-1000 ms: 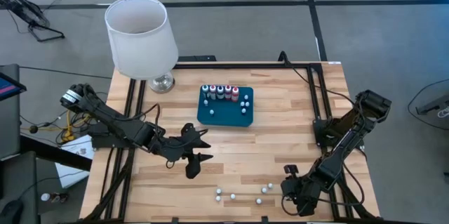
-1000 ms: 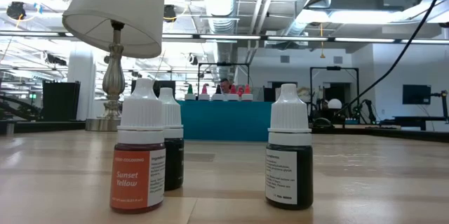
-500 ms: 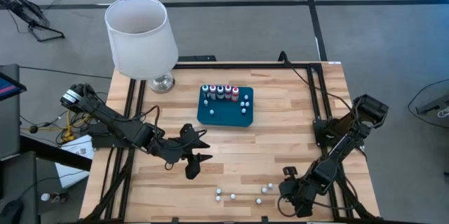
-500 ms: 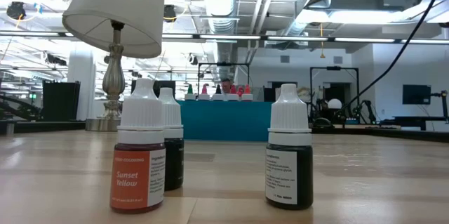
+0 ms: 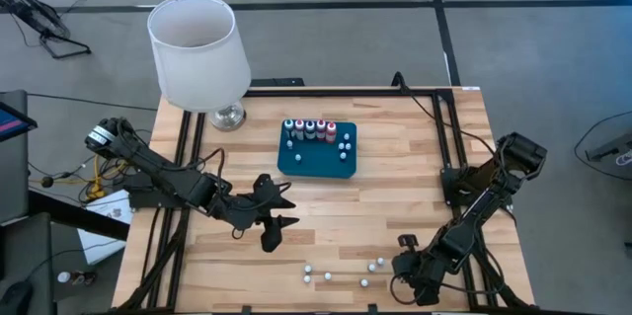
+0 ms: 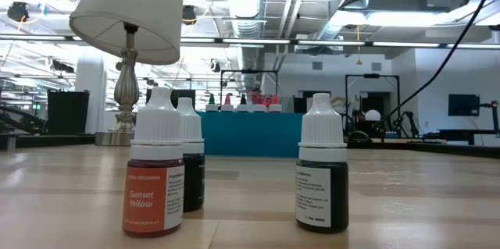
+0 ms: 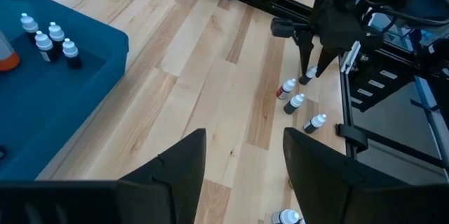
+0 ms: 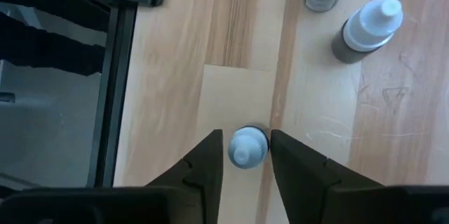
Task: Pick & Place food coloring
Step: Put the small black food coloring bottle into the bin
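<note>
From above: right gripper [image 5: 408,268] low at the table's near right corner, by loose little food coloring bottles [image 5: 344,275]. More bottles standing in the teal tray [image 5: 316,163] mid-table. Only from the right wrist: fingers [image 8: 207,164] close on both sides of one white cap [image 8: 248,147], gripping or not, cannot tell. Left gripper [image 5: 277,218] mid-table, fingers apart, holding nothing.

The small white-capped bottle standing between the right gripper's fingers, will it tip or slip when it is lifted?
The bottle is narrow and upright, with a rounded cap, so an uneven touch may well tip it. The right gripper has one finger on each side of the cap; its smooth, tapered top could slip upward. Being so small, it is probably light.
</note>
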You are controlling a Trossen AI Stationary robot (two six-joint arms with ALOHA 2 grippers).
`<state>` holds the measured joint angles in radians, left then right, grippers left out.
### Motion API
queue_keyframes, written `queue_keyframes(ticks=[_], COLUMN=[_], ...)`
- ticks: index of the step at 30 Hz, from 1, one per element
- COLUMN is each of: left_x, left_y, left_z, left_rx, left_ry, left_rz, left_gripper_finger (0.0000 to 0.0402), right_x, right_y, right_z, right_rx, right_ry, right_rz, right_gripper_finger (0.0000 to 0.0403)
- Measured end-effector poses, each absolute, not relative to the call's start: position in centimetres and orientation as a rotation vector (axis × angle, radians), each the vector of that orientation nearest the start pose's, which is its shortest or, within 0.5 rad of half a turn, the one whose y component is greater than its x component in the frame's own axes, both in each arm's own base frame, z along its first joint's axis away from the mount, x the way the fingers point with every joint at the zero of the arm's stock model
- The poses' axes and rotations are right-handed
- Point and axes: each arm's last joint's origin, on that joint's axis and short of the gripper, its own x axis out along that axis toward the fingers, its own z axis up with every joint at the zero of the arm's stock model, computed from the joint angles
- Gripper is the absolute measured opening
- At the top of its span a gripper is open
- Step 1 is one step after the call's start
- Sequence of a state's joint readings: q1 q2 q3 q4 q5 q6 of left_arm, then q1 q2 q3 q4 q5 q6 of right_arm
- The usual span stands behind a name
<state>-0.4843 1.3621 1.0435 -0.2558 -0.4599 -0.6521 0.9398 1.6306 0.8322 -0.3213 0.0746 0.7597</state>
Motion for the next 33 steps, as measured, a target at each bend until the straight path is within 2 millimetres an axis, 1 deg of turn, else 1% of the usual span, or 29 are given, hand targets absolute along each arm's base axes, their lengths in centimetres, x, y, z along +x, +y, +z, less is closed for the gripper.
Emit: queue_keyframes(ticks=[5, 11, 14, 24, 29, 33], left_x=[26.7, 26.7, 26.7, 26.6, 26.6, 26.6], left_y=[-12.6, -12.6, -12.6, -12.5, -12.5, -12.5], left_z=[29.1, 29.1, 29.1, 28.9, 28.9, 28.9], left_rx=[-0.377, -0.371, -0.368, -0.357, -0.340, -0.316], left_ry=[0.494, 0.489, 0.492, 0.507, 0.509, 0.510], left_rz=[0.142, 0.154, 0.157, 0.163, 0.160, 0.157], left_gripper_finger=[0.0182, 0.0182, 0.0182, 0.0182, 0.0182, 0.0182], right_x=[17.4, 17.4, 17.4, 17.4, 17.7, 18.1], right_y=[23.5, 23.5, 23.5, 23.5, 23.3, 22.7], right_z=[14.7, 14.7, 14.8, 14.8, 15.4, 16.2], right_rx=[0.101, 0.102, 0.102, 0.128, 0.106, 0.112], right_ry=[1.199, 1.197, 1.196, 1.205, 1.241, 1.244], right_rz=[0.340, 0.340, 0.340, 0.318, 0.289, 0.275], right_gripper_finger=[0.0099, 0.0070, 0.0061, 0.0061, 0.0061, 0.0061])
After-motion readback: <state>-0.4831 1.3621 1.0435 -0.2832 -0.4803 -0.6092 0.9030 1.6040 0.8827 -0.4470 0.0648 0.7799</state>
